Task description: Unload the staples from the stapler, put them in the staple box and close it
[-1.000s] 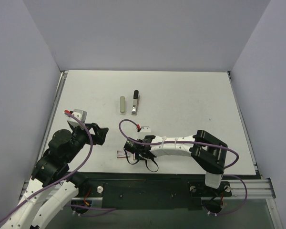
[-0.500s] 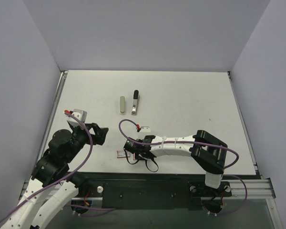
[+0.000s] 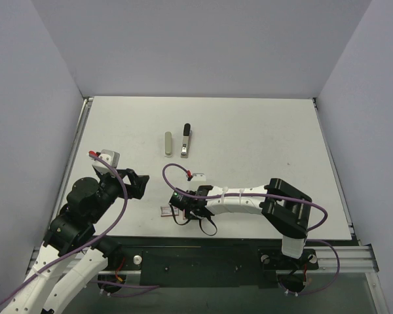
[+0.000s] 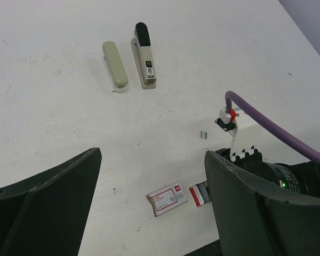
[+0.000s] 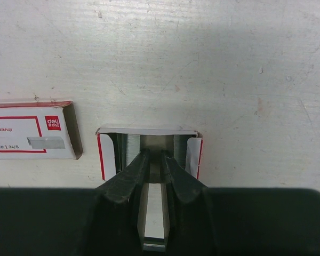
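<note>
Two staplers lie at the back of the table: a pale grey-green one and a black-and-silver one. My right gripper (image 3: 177, 209) (image 5: 154, 153) is low over the open red-and-white box tray (image 5: 109, 154) (image 4: 198, 193). Its jaws stand nearly together with a silver strip of staples (image 5: 154, 213) between them, the tips inside the tray. My left gripper (image 3: 136, 184) (image 4: 153, 154) hovers wide open to the left, holding nothing.
The box's sleeve (image 5: 32, 137) (image 4: 167, 198) lies just left of the tray. A tiny loose staple piece (image 4: 204, 134) rests on the table near the right wrist's cable (image 4: 256, 114). The table's front edge (image 3: 203, 239) is close in front of the tray.
The right wrist has stayed still over the tray. The left arm and the staplers have not moved.
</note>
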`<state>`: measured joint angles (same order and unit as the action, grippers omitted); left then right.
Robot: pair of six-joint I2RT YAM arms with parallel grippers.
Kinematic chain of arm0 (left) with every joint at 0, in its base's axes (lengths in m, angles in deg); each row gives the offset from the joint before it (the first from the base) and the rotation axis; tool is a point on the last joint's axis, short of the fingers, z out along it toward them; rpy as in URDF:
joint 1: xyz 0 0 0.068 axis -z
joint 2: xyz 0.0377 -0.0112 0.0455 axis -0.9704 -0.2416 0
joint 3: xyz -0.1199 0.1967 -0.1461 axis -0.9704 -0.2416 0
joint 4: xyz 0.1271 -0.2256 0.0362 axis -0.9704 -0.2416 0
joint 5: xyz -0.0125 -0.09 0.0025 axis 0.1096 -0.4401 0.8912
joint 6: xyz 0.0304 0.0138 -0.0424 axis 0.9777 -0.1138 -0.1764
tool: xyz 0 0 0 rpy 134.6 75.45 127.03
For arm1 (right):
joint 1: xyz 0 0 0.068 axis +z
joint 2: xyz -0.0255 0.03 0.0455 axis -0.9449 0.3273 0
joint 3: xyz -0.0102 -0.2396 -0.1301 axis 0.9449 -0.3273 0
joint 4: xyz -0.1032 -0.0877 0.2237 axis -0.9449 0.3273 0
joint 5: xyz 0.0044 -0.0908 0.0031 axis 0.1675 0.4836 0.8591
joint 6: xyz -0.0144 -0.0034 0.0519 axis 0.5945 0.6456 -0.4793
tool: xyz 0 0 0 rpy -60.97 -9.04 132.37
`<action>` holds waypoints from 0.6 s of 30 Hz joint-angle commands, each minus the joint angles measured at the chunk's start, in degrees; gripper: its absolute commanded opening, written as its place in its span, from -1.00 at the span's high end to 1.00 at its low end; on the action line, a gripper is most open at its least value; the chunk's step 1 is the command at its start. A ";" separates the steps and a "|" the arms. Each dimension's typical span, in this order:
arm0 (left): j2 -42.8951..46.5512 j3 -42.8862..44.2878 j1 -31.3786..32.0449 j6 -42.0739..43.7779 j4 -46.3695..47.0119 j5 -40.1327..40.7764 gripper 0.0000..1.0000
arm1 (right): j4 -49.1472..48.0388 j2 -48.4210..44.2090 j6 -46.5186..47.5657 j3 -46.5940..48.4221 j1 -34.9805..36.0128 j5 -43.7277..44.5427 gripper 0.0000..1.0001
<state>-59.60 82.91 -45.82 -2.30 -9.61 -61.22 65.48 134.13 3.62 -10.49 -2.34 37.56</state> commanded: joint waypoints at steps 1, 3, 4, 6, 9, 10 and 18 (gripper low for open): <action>-0.10 0.15 -0.40 -0.10 2.68 -0.53 -0.78 | 2.12 0.70 0.46 1.38 -0.09 0.28 0.79; -0.10 0.15 -0.40 -0.10 2.68 -0.53 -0.78 | 2.12 0.61 0.55 1.38 -0.09 0.36 0.79; -0.10 0.07 -0.40 -0.01 2.68 -0.53 -0.78 | 2.03 0.43 0.55 1.38 -0.09 0.28 0.79; -0.02 0.07 -0.40 -0.10 2.77 -0.53 -0.78 | 2.12 0.43 0.55 1.29 -0.09 0.54 0.79; -0.10 0.15 -0.40 -0.10 2.77 -0.53 -0.78 | 2.12 0.26 0.37 1.38 0.00 0.45 0.80; -0.10 0.15 -0.40 -0.01 2.68 -0.53 -0.78 | 2.12 0.26 0.37 1.38 0.09 0.63 0.80; -0.10 0.15 -0.40 -0.01 2.68 -0.53 -0.78 | 2.20 -1.67 0.29 0.86 0.35 1.86 1.00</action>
<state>-59.60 82.91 -45.82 -2.30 -9.61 -61.40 65.46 134.22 3.86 -10.38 -2.23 37.60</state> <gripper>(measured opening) 0.890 0.002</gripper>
